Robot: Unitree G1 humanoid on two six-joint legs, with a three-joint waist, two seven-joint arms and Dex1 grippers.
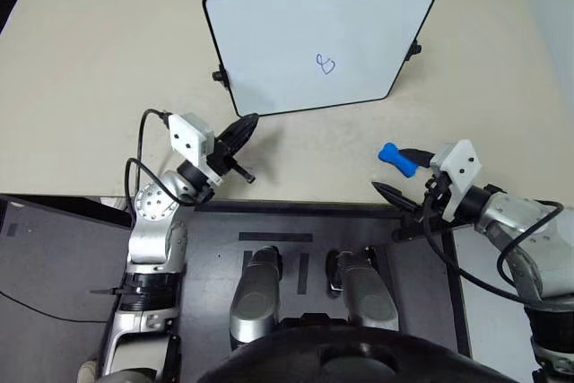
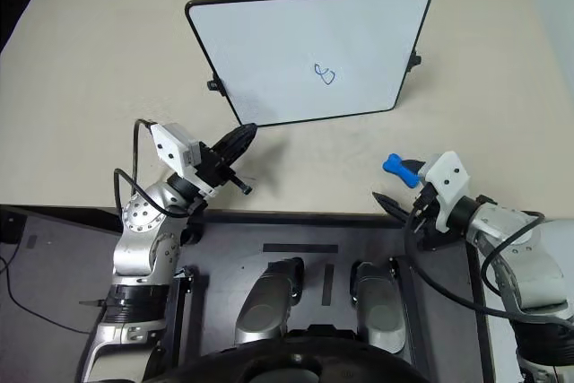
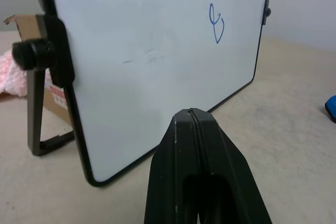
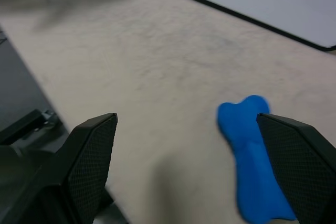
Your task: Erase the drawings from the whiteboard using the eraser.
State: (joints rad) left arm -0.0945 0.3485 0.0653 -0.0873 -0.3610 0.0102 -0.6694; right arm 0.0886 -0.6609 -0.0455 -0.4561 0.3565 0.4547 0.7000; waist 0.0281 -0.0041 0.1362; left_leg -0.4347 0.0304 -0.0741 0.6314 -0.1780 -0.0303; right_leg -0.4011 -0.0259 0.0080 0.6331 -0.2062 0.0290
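Observation:
The whiteboard [image 1: 296, 42] stands tilted at the back of the beige table, with a small blue loop drawing [image 1: 326, 64] right of its middle. The blue bow-shaped eraser [image 1: 393, 157] lies flat on the table at the front right. My right gripper [image 1: 401, 173] hovers open just above it; in the right wrist view the eraser [image 4: 249, 156] lies beside one finger [image 4: 302, 156], partly under it, untouched by the other finger. My left gripper [image 1: 244, 128] is shut and empty, its tip close to the board's lower left corner. In the left wrist view the drawing [image 3: 216, 23] is plain.
A dark platform [image 1: 314, 221] borders the table's near edge under both arms. The board leans on a black stand with a side knob [image 3: 34, 56]. Behind it lie a cardboard box [image 3: 18, 24] and something pink [image 3: 10, 74].

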